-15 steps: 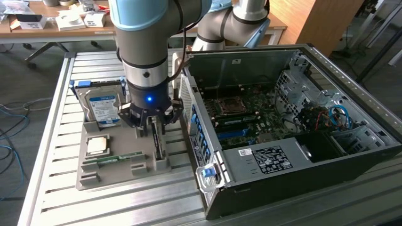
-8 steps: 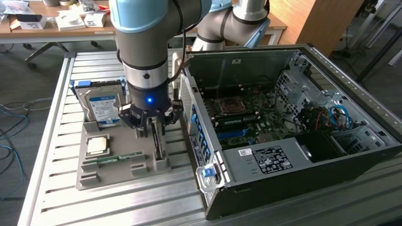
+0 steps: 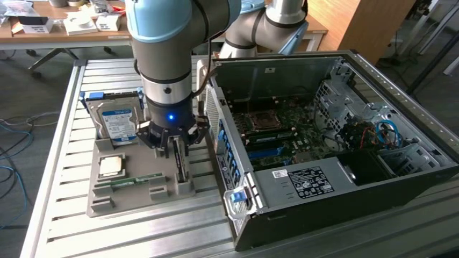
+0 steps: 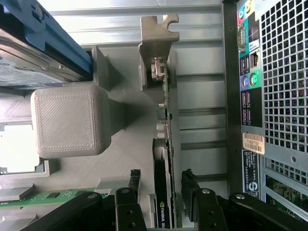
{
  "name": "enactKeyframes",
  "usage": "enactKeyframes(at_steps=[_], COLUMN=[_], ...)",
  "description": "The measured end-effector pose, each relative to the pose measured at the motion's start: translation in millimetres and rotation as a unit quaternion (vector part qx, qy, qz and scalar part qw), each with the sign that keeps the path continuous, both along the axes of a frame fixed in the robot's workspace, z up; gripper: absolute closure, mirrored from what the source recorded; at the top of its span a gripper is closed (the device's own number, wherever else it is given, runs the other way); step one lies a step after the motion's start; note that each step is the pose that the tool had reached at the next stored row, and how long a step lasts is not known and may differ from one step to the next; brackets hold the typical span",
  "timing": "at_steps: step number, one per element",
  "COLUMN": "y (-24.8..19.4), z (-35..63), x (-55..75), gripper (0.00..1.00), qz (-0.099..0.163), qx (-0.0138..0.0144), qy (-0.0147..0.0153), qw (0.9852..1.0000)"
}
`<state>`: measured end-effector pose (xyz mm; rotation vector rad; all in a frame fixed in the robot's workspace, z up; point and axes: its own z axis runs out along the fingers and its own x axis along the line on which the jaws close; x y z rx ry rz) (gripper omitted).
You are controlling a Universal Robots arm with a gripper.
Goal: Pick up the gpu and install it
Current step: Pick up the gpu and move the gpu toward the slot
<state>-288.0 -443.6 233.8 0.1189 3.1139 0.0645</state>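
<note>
The tool (image 4: 161, 180) is part open, a finger either side of the gpu (image 4: 163, 120), holding nothing. The card stands on edge in the grey holder (image 3: 136, 201) (just beside the computer case (image 4: 284, 72)). It is likely light, stiff and fragile, so the flat faces at mid-length look the best hold.

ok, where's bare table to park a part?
Widest: bare table slats in front of the tray, across to the computer case corner. Narrower strips: between tray and table edge on the exterior view's left, and behind the hard drive. Crowded: tray-to-case gap, where the open gripper straddles the gpu.
</note>
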Motion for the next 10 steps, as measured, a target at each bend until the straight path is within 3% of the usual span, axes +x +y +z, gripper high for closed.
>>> enactKeyframes(at_steps=[10], y=[0.0], z=[-0.5], x=[0.6], gripper=[0.53], qz=[0.000], qx=[0.0001], qy=[-0.0001], qw=[1.0000])
